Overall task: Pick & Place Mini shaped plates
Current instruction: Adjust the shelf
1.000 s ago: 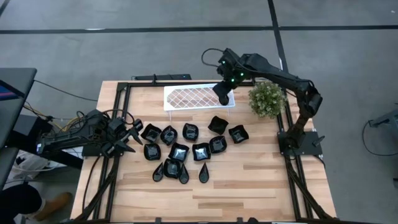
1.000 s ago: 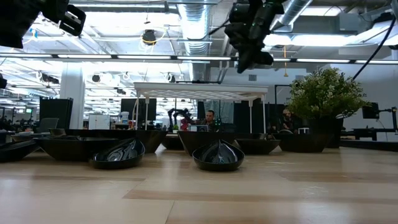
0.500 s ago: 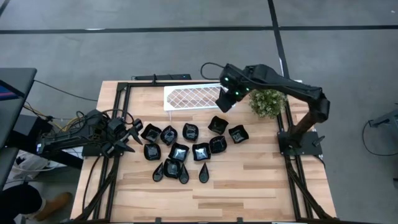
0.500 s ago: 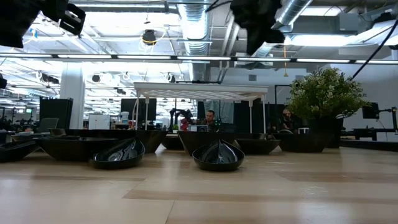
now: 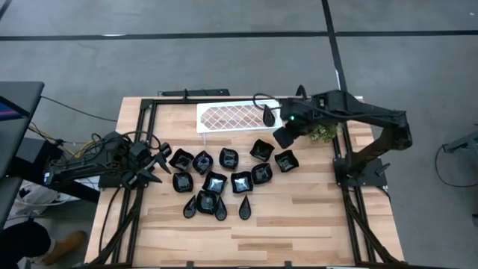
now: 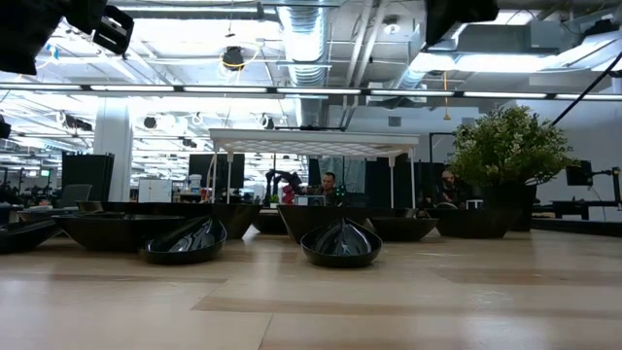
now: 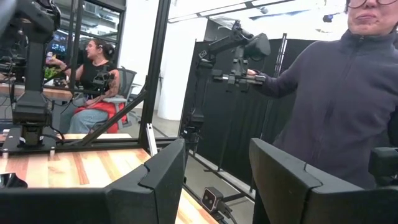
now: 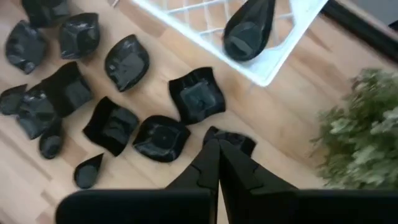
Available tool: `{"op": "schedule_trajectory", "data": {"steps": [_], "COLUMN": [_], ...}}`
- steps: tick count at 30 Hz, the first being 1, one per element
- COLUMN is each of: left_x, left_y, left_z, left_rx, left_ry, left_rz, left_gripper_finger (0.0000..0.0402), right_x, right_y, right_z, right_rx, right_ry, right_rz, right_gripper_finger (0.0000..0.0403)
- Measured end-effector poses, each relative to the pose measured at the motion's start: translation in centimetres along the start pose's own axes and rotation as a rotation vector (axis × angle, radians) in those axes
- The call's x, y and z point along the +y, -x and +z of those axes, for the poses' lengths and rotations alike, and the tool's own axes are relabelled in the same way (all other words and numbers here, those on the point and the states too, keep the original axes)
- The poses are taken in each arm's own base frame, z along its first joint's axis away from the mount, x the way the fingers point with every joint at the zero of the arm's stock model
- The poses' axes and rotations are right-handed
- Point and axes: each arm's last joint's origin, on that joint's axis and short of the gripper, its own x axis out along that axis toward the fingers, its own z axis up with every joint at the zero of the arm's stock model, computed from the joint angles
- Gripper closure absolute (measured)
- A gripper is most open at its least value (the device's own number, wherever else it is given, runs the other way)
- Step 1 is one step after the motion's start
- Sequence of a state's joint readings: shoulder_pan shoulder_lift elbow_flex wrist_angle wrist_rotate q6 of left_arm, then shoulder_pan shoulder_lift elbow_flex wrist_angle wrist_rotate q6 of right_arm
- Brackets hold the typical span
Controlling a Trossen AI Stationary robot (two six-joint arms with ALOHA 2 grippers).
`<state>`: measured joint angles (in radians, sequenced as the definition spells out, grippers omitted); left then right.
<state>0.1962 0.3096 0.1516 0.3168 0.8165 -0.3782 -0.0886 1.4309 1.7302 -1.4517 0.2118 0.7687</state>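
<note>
Swinging back from the tray (image 5: pixel 224 118), the right gripper (image 5: pixel 284 137) now hangs with fingers pressed together and empty above the plates (image 5: pixel 240 181); one teardrop plate (image 5: pixel 267 115) lies on the tray's end. So that placement looks done, with another pick likely next. Left gripper (image 5: pixel 161 161) waits spread at the table's left, clear of the plates.

Mini shaped plates (image 5: pixel 240 181): glossy black, pale glints on the glaze. One black teardrop plate (image 5: pixel 267 115) on the tray. Lattice tray (image 5: pixel 224 117): white frame, diamond grid with the wood tone showing through. Table (image 5: pixel 299 217): light wood planks, black frame rails. Plant (image 5: pixel 326 131), far right: green foliage. Both arms: dark, near black. Floor: grey with dark seam lines.
</note>
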Motion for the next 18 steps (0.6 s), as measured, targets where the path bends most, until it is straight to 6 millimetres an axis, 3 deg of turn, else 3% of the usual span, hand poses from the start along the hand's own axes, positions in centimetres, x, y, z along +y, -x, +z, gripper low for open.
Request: {"op": "schedule_trajectory", "data": {"steps": [6, 11, 18], "left_x": [0.0, 0.0, 0.0], "left_y": [0.0, 0.0, 0.0], "left_z": [0.0, 0.0, 0.0], "left_rx": [0.000, -0.002, -0.004], "left_ry": [-0.001, -0.002, -0.004], "left_rz": [0.000, -0.001, -0.002], "left_gripper_finger": [0.0219, 0.0219, 0.0219], "right_x": [2.5, 5.0, 8.4], "right_y": [0.0, -1.7, -4.7], "right_z": [-2.2, -5.0, -9.3], "right_rx": [0.042, 0.091, 0.091], "right_ry": [-0.012, -0.034, -0.075], "right_rz": [0.030, 0.027, 0.166], "right_gripper_finger": [0.0403, 0.0403, 0.0403]}}
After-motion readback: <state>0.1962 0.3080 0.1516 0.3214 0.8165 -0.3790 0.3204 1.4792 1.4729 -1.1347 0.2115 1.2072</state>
